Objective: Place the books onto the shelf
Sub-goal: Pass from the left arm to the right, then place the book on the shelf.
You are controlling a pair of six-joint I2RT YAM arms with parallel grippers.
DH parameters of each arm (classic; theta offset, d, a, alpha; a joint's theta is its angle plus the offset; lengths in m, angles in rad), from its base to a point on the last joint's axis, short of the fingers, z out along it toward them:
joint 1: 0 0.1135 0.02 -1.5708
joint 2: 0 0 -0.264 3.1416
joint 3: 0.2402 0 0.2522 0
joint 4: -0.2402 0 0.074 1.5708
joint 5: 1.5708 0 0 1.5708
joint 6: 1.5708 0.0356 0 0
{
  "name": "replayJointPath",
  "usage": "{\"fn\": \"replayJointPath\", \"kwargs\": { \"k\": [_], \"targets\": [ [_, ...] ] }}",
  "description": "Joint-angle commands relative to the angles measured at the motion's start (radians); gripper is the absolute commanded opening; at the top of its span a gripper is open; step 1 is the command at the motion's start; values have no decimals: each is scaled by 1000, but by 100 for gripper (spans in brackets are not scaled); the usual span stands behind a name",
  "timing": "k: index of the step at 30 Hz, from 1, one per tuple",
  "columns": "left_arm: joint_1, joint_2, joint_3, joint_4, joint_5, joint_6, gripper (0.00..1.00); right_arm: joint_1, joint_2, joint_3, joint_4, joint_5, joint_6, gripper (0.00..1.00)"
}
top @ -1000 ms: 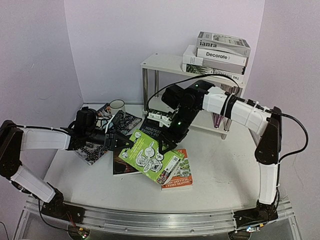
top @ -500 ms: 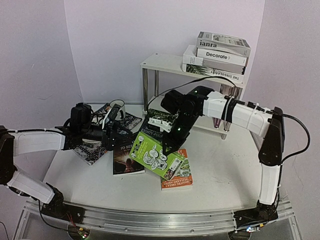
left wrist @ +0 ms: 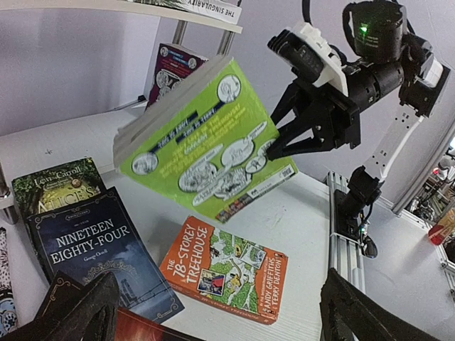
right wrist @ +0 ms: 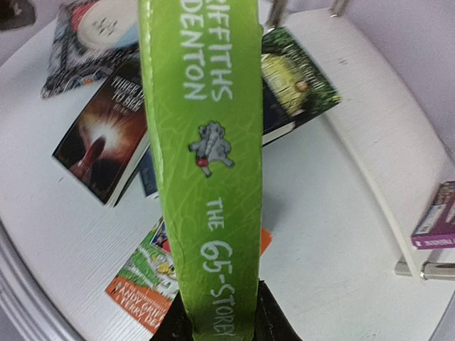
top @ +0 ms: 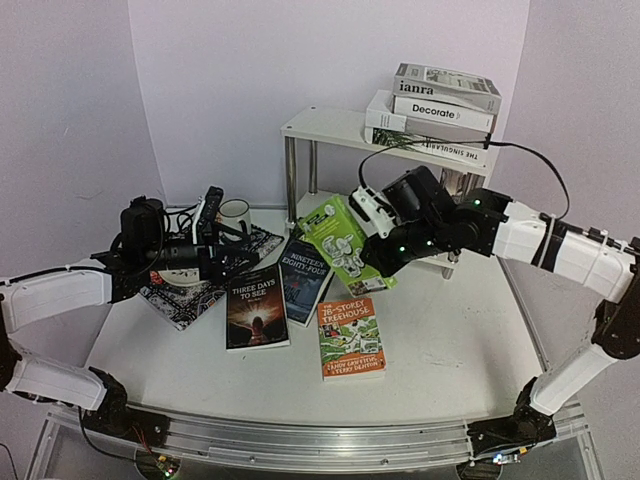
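Lilac walls all round, and a white tabletop [top: 440, 330] with the small white two-tier shelf with chrome legs [top: 320, 125] at the back, right of centre.

Way off to the left of the shelf, the left gripper [top: 217, 236] hangs over the table with its jaws spread wide and nothing between them. Under it, also left of the shelf, is a flat black-and-white patterned mat [top: 180, 300] with a white mug [top: 234, 211] at its far end.

Out in front of the shelf's left end, three paperbacks lie flat on the table. The dark "Three Days to See" book [top: 256, 305] and the navy "Nineteen Eighty-Four" book [top: 305, 275] are side by side and touching. The orange "78-Storey Treehouse" paperback [top: 350, 335] is nearer the front edge.

Just in front of the shelf's lower board, the right gripper [top: 380, 252] is clamped on the bright green "65-Storey" paperback [top: 340, 238]. It holds the book tilted in the air, clear of the table.

A green-covered "Alice" book [left wrist: 53, 188] lies flat at the shelf's foot, though I can't tell if it's on the lower board or the table. A purple paperback [left wrist: 170, 64] stands on the lower tier. Up on the top board, towards its right end, there's a stack of big white and grey hardbacks [top: 435, 115].
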State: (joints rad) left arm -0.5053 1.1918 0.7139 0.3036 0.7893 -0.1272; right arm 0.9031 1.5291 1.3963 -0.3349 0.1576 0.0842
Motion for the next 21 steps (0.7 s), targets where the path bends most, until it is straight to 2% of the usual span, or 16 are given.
{"fn": "replayJointPath", "kwargs": {
  "k": [1,5,8,12,21],
  "targets": [
    [-3,-21,44,4,-51,11,100,-2,-89,-102,291,326,112,0],
    [-3,-15,48,-3,-35,3,100,-2,-148,-218,498,505,194,0],
    [-2,-20,47,-8,-31,3,100,-2,-156,-268,598,540,164,0],
    [-2,-29,45,-15,-42,6,100,-2,-122,-281,616,639,197,0],
    [-3,-29,45,-26,-18,7,100,-1,10,-278,660,721,249,0]
  ]
}}
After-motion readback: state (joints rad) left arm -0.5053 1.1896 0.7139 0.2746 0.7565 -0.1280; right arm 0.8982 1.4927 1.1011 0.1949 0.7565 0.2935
